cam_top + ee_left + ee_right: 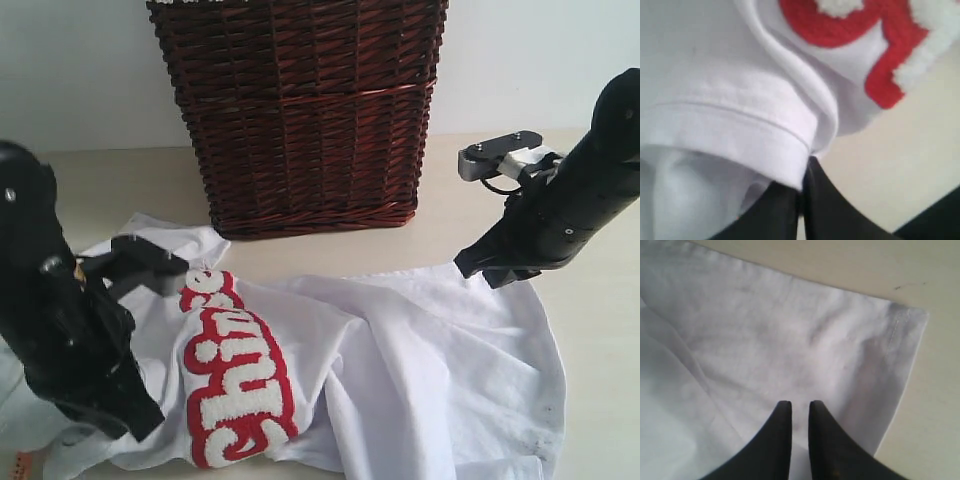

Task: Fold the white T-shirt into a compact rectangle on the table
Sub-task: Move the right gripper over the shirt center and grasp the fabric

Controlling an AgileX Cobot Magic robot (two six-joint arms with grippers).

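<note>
Desk (600, 340) surface, pale cream, carries everything you see. At its far side stands the dark brown wicker basket (300, 110), upright and just beyond the cloth. In front of the basket, the white T-shirt (420, 370) lies spread and rumpled across the near part of the desk, with loose folds running through its middle. Its fuzzy white letters edged in red (235, 380) face up on the left half, running from near the basket toward the near edge.

Your left gripper (807, 167) is low over the shirt's left side; its jaws are pressed together, with a hemmed edge of the shirt caught at their tips. Your right gripper (800, 407) sits at the shirt's far right corner, its jaws nearly together and white cloth showing in the narrow slit between them. A small orange tag (22, 462) peeks out at the shirt's near left edge.
</note>
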